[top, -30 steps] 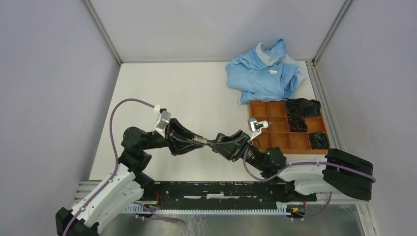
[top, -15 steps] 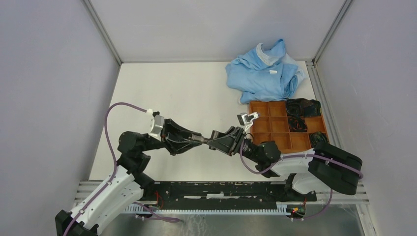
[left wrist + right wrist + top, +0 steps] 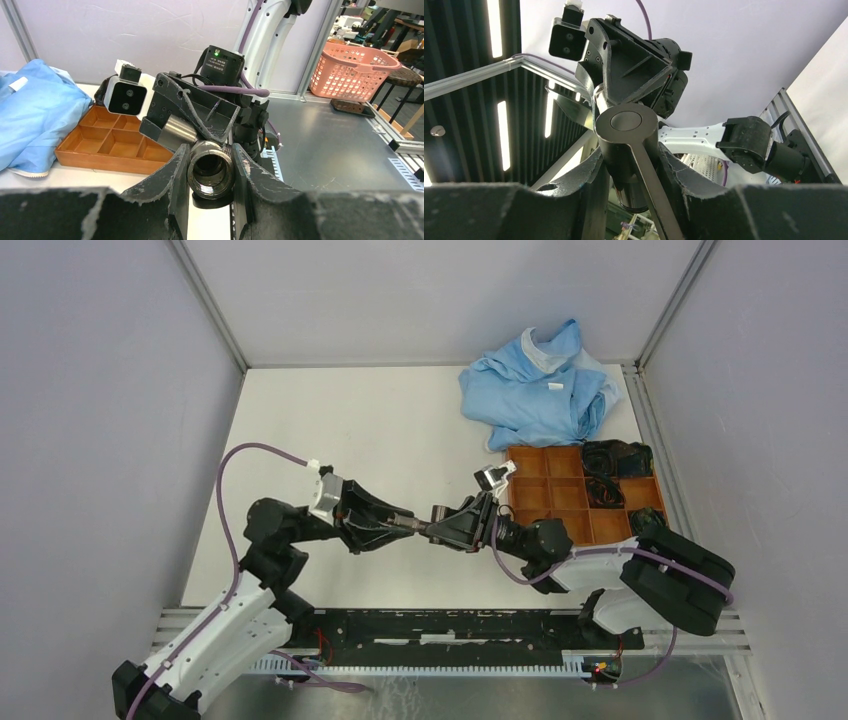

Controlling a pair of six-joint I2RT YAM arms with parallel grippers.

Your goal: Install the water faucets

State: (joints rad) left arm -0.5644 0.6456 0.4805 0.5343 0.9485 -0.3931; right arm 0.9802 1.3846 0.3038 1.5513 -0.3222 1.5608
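Rotation is showing at the right wrist: over the last second its camera has been swinging left in the top view, while the spot where the tools meet is staying at mid-frame. I judge the pieces are being threaded together. The left tool point(image 3: 410, 526) is clamping one threaded pipe fitting point(image 3: 210, 172); the right tool point(image 3: 440, 529) is clamping one capped fitting point(image 3: 626, 125). Both are hanging over the worktop point(image 3: 380, 430), end to end. Right of them are sitting one orange tray point(image 3: 566, 496), nine compartments, three holding dark coils point(image 3: 615, 457), and one blue garment point(image 3: 535, 390).
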